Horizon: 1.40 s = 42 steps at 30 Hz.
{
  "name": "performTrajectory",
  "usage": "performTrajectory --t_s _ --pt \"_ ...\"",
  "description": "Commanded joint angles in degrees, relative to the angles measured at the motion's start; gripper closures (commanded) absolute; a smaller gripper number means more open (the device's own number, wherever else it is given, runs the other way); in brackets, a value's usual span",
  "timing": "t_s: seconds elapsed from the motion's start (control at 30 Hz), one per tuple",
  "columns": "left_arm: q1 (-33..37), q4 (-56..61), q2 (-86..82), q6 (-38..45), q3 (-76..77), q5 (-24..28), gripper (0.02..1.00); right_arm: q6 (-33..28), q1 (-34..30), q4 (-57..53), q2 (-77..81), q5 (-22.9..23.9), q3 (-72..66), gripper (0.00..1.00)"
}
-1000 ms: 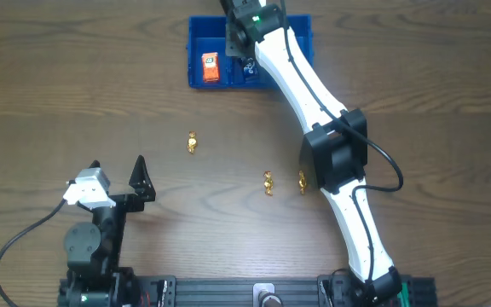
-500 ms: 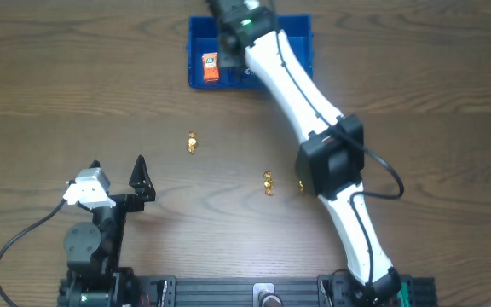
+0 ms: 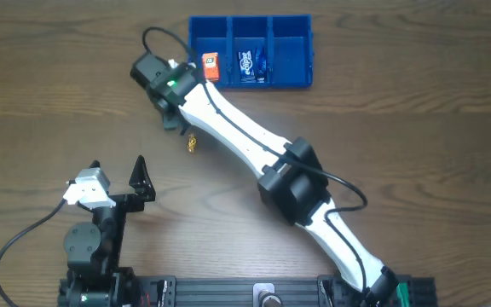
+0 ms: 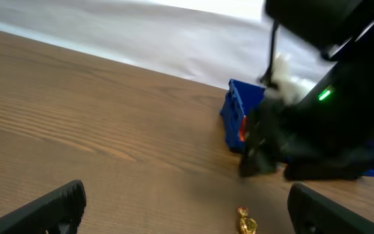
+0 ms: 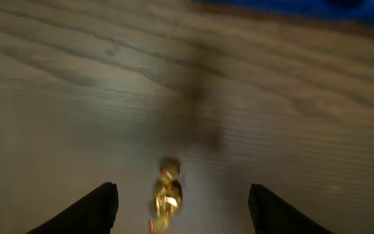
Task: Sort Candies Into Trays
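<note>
The right gripper [image 5: 182, 211] is spread wide, its arm reaching across to the left half of the table [image 3: 49, 94]; a gold candy [image 5: 166, 195] lies on the wood, showing between the two fingers in the wrist view; beyond it stands the blue tray [image 3: 251, 85], with an orange candy [image 3: 210, 66] in its left compartment and a blue candy [image 3: 250, 64] in the middle one; the left gripper [image 3: 118, 175], also wide open, sits near its base, well apart from the gold candy.
</note>
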Motion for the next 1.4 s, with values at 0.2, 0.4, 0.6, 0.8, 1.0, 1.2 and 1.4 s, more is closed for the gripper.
performTrajectory --t_s 0.2,0.4,0.6,0.8,1.0,1.2,1.4 --pt "0.2 -0.7 -0.3 0.6 -1.8 0.5 0.023 5.9 1.4 -0.7 6.2 -4.3 -0.5 0.336" --pt "0.2 -0.7 -0.3 0.6 -1.8 0.5 0.02 6.7 1.6 -3.2 6.4 -5.7 -0.5 0.384" --pt "0.2 -0.7 -0.3 0.6 -1.8 0.5 0.02 7.8 1.5 -3.0 6.4 -5.6 -1.7 0.614" --pt "0.2 -0.7 -0.3 0.6 -1.8 0.5 0.02 7.8 1.5 -2.7 6.4 -5.6 -2.0 0.84" --pt "0.2 -0.7 -0.3 0.6 -1.8 0.5 0.02 7.7 1.1 -3.0 5.6 -5.6 -1.9 0.923" --pt "0.2 -0.7 -0.3 0.6 -1.8 0.5 0.023 0.5 -4.0 -4.7 -9.6 0.9 -1.9 0.919" --pt "0.2 -0.7 -0.3 0.6 -1.8 0.5 0.02 -8.3 -13.8 -1.2 -16.5 10.1 -1.9 0.919"
